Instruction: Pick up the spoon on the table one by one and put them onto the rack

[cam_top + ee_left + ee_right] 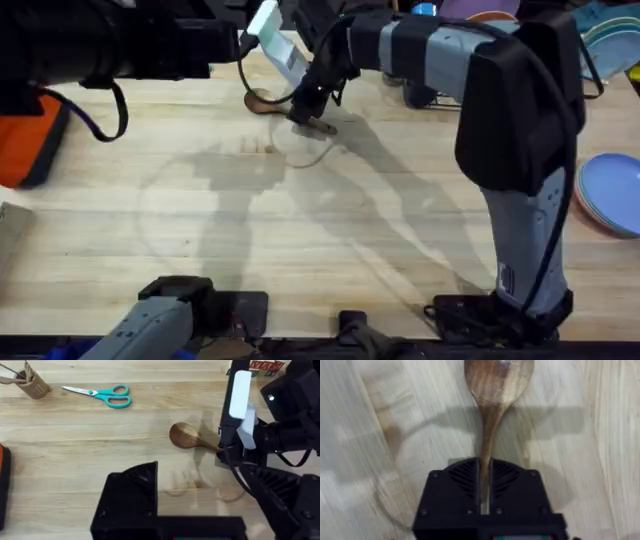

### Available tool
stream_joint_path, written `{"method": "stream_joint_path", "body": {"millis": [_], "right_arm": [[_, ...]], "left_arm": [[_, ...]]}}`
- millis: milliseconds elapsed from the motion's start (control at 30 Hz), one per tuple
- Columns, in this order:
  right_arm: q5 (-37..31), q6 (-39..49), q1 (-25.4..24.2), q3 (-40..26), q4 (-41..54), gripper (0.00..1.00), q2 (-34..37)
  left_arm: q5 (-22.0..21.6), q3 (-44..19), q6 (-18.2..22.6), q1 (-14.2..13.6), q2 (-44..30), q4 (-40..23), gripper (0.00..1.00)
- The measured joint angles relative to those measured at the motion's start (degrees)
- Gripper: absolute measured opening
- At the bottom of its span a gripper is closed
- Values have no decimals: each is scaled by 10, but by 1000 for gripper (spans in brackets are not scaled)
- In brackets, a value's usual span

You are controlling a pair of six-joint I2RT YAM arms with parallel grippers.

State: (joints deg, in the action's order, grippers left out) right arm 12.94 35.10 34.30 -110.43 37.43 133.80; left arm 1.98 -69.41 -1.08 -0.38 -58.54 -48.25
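A brown wooden spoon lies along the table with its oval bowl at the far middle. My right gripper is shut on the slim handle, and the handle's end pokes out behind it. The left wrist view shows the same spoon with the right gripper low over it; whether the spoon is off the wood I cannot tell. My left arm hangs high at the far left, with its gripper above bare table. The black wire rack stands at the far right.
Teal-handled scissors and a small tan cup with utensils lie far left of the spoon. Stacked plates sit at the right edge and more dishes by the rack. An orange object is at the left edge.
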Motion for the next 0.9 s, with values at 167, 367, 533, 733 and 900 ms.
{"method": "stream_joint_path", "body": {"millis": [167,367,533,733,900], "right_arm": [[0,0,0,-1,-1,43,0],[2,0,-4,-1,-2,35,0],[4,0,-10,-1,-3,32,0],[1,0,-26,-1,-1,30,-4],[-1,0,-40,-1,-2,32,-49]], "left_arm": [[0,0,0,0,0,0,993],[0,0,0,0,0,0,993],[0,0,0,0,0,0,993],[0,0,0,0,0,0,993],[0,0,0,0,0,0,993]]}}
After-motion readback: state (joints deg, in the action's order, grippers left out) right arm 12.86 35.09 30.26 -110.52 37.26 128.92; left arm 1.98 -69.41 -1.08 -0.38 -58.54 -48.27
